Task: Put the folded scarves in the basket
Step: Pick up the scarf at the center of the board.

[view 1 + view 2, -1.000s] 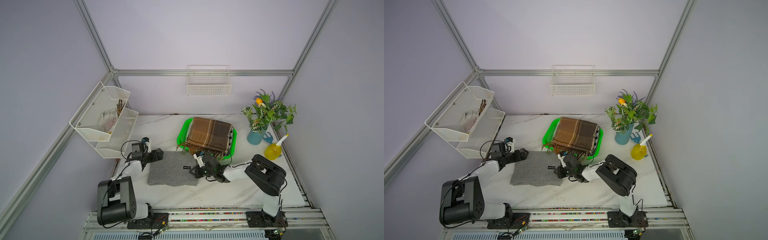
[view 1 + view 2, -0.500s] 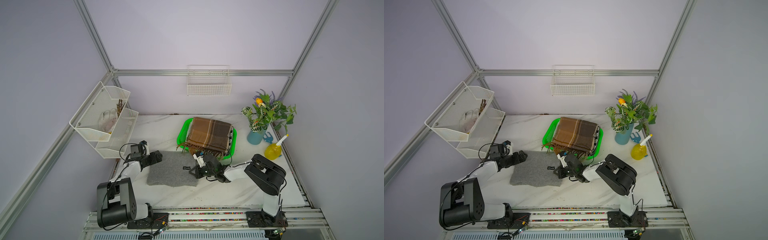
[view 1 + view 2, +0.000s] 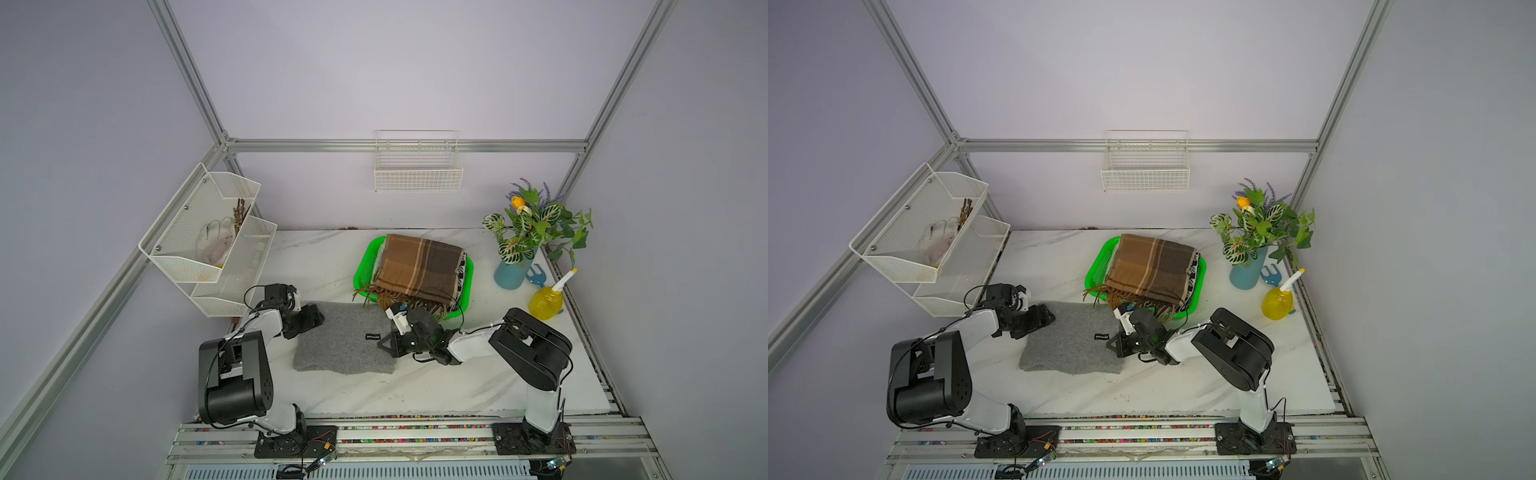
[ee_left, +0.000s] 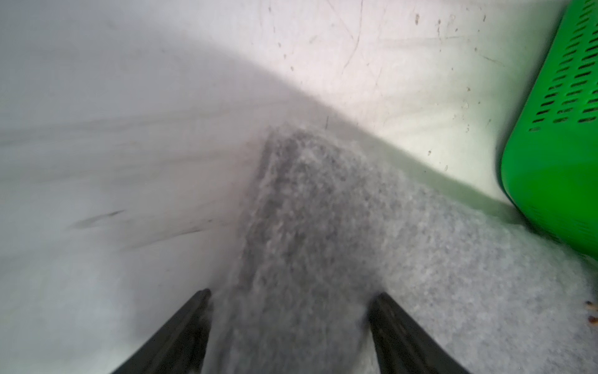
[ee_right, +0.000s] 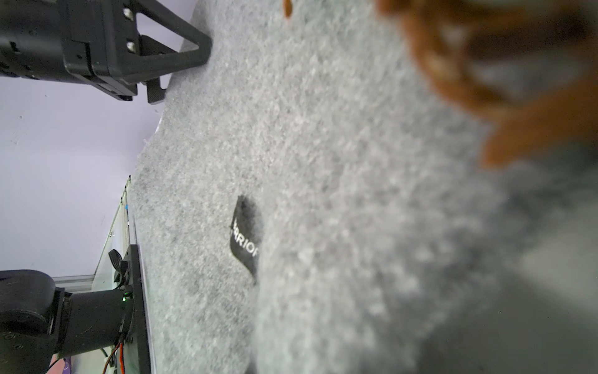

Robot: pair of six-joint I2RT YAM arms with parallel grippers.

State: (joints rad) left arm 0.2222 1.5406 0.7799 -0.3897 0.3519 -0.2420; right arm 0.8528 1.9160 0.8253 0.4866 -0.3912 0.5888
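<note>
Grey scarf [image 3: 345, 340] [image 3: 1071, 345]: lies folded flat on the table [image 3: 324, 257], outside the basket [image 3: 361, 270] [image 3: 1096, 266], far edge just beside the basket's near wall. Carries a small black label [image 3: 372, 336] [image 5: 244, 236] near the right edge.

Left gripper [image 3: 316, 318] [image 4: 291, 293]: sits at the scarf's far left corner, jaws well apart, that corner between them. Straddles the cloth in the left wrist view without clamping it; blurred there.

Right gripper [image 3: 384, 343] [image 3: 1113, 343]: rests at the scarf's right edge, just past the label, jaws closed. Cannot tell whether any cloth is pinched; fingers out of sight in the right wrist view.

Basket: holds a brown scarf [image 3: 419, 266] on top of other cloth, fringe [image 3: 374, 297] hanging over the near rim, close to the right gripper.

Further out: mesh shelf [image 3: 199, 249] on the left wall, wire basket [image 3: 417, 174] on the back wall, plant [image 3: 536, 224] and yellow bottle [image 3: 546, 303] at the table's far right.
</note>
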